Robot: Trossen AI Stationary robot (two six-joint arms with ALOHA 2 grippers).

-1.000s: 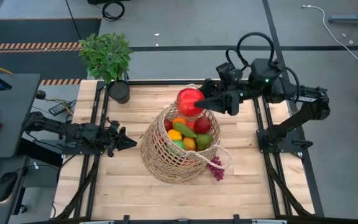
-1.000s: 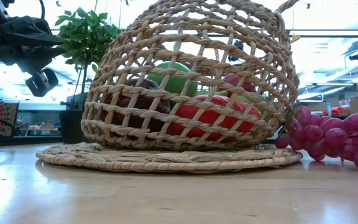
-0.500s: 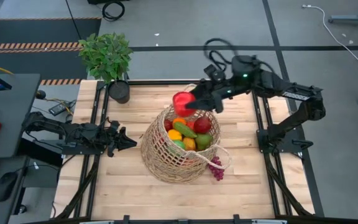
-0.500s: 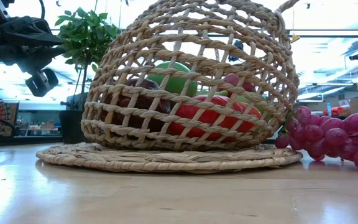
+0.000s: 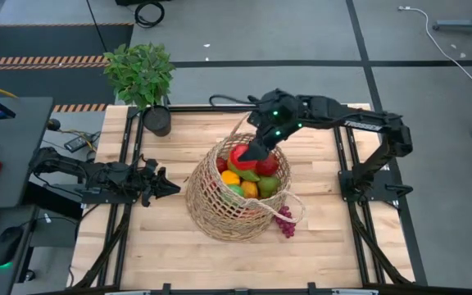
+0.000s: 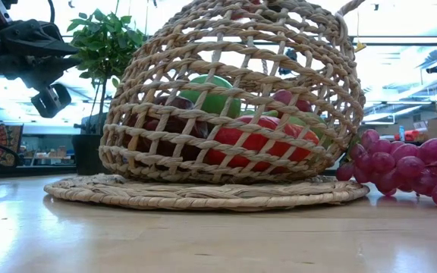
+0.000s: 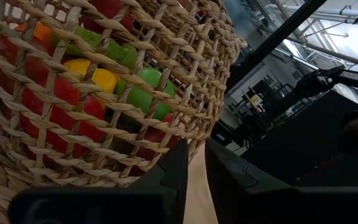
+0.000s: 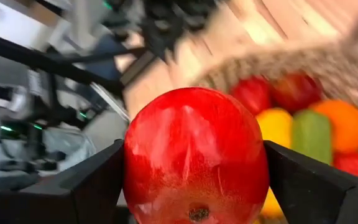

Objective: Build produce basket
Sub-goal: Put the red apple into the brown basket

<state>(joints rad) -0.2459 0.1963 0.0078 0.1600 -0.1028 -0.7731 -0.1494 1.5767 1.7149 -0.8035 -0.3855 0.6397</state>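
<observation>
The tan wicker basket [image 5: 220, 209] rests on the table, its mouth turned up and toward the far edge. Inside lie red, orange, yellow and green toy produce [image 5: 251, 179], which also shows through the weave [image 6: 256, 140] [image 7: 104, 81]. Purple grapes [image 5: 285, 223] [image 6: 408, 163] lie on the table at the basket's near-right side. My right gripper [image 5: 244, 154] [image 8: 194, 162] hovers in the basket's mouth, shut on a red apple [image 8: 194, 152]. My left gripper [image 5: 167, 185] [image 7: 196, 177] waits to the basket's left, its fingers a narrow gap apart. My right gripper pinches the red apple between its two fingers [image 8: 98, 183], one on each opposite side of the fruit [image 8: 135, 168]. It comes slanting down from the table's far right. The apple is lifted clear, just above the produce in the basket's mouth [image 5: 238, 156].
A leafy potted plant [image 5: 141, 72] in a black pot [image 5: 157, 121] stands at the table's far-left corner. Bare wood [image 5: 162, 254] runs along the near edge and to the right of the basket. Black frame rails [image 5: 347, 164] flank the table.
My right gripper, holding the red apple, has swung from above the basket's far rim toward the table's left and near edge and down into the basket's mouth, with the arm stretching out and the wrist turning. The basket, grapes and left arm have kept still.
</observation>
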